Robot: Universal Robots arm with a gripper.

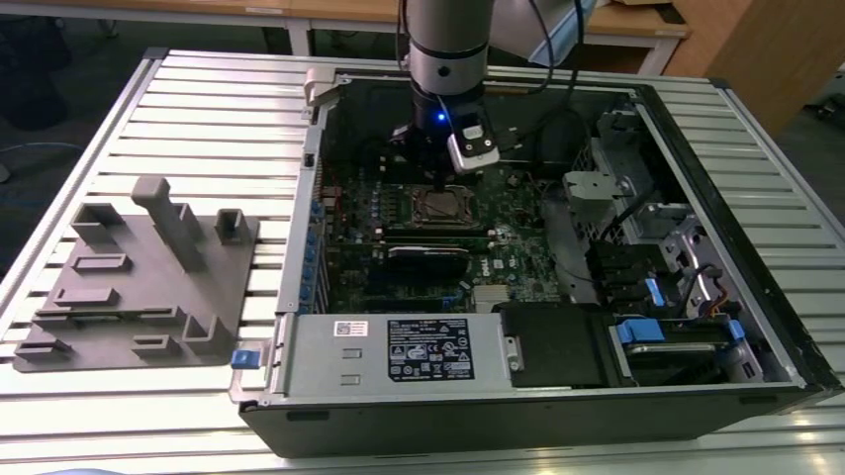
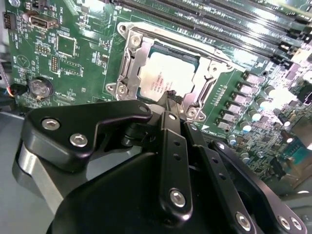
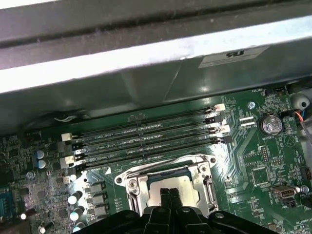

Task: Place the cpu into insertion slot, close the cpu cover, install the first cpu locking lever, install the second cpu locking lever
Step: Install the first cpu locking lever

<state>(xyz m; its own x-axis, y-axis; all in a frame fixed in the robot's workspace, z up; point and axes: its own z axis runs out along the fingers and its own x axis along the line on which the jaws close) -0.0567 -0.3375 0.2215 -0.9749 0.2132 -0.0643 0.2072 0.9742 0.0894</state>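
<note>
You see the pincer (image 2: 170, 95), its fingertips pressed together and holding nothing, poised over the cpu (image 2: 163, 78), which sits in the insertion slot (image 2: 127, 73) under the lowered cpu cover (image 2: 134, 56), at upper centre of the second wrist view.

The gripper (image 2: 170, 96) hides the near edge of the cpu (image 2: 168, 75) in both wrist views

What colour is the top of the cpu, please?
Dull silver-grey cpu, best in the second wrist view.
</note>
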